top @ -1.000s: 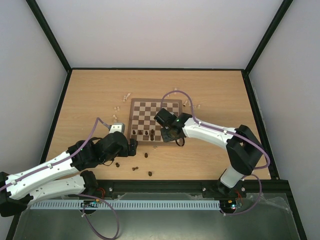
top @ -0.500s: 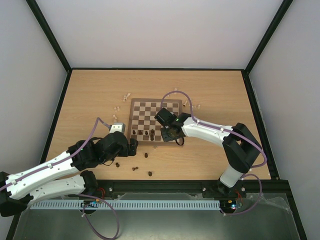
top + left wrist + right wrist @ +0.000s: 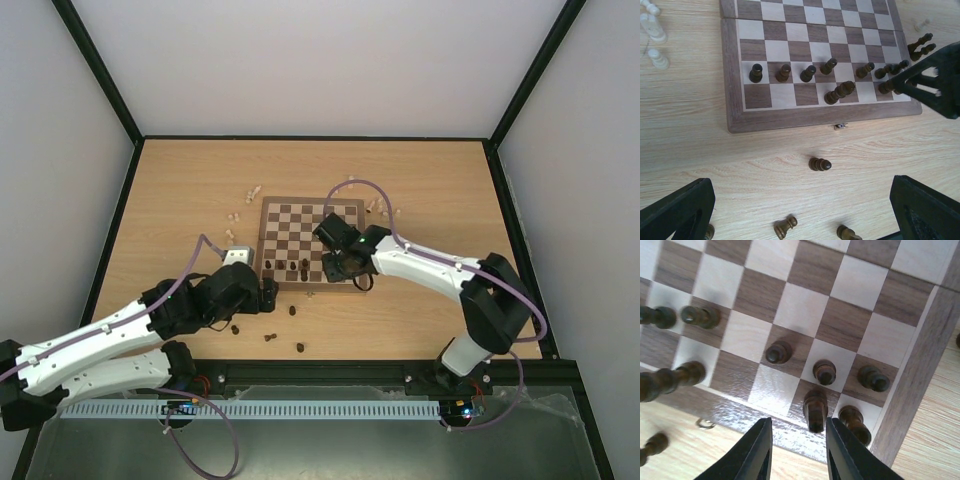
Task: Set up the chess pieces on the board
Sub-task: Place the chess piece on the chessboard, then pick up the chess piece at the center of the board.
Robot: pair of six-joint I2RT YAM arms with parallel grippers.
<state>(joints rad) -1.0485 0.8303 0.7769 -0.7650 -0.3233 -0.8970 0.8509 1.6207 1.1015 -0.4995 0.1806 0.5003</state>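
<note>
chess pieces (image 3: 807, 73) on board (image 3: 790, 47), others (image 3: 819, 164) before it

Both arms are built of white shell links joined by chunky black joints. The left arm (image 3: 100, 340) and right arm (image 3: 425, 262) each carry a lilac cable (image 3: 190, 262) that loops clear of the links. Small dark dots mark the white shells. A green light (image 3: 353, 241) glows on the right arm's black wrist, and a silver box (image 3: 236, 256) sits on the left wrist. The left gripper (image 3: 800, 192) has matt black fingers (image 3: 677, 210). The right gripper (image 3: 797, 440) has fingers (image 3: 757, 450) that look black, and its body is black with open ribs.
</note>
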